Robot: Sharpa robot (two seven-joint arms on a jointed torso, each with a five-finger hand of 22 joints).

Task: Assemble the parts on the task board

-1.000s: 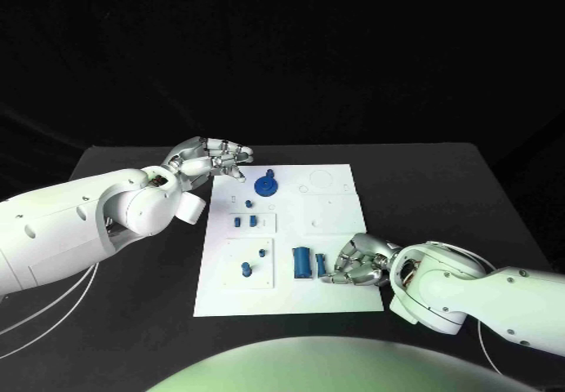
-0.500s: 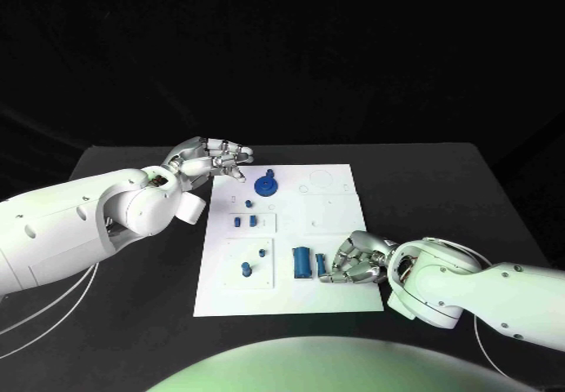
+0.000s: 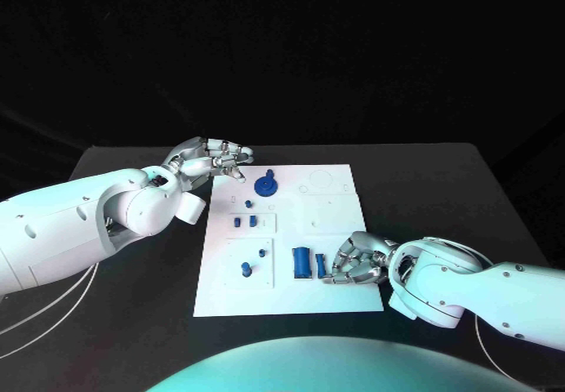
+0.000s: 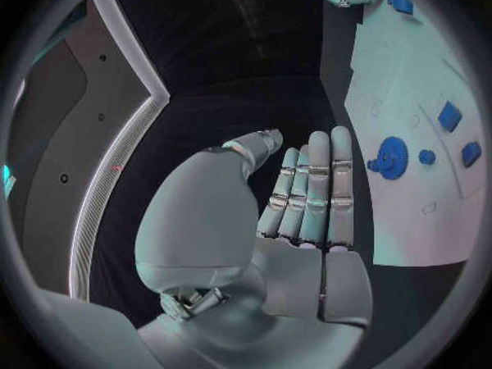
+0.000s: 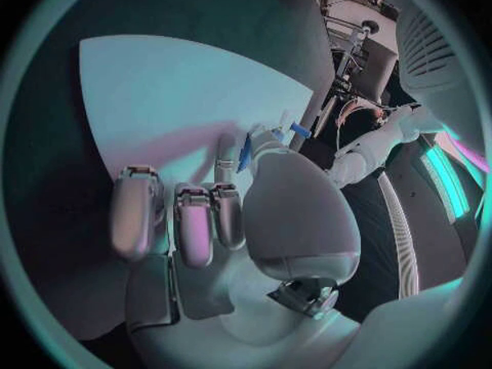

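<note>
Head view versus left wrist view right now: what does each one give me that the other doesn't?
Head view alone: the whole white board on the black table, the long blue block near its front edge, and the left hand from outside, at the board's far left corner. Left wrist view alone: that hand's palm, fingers straight and close together, holding nothing. Both: the blue gear, small blue pieces beside it, and the right hand curled at the board's near right edge.
</note>
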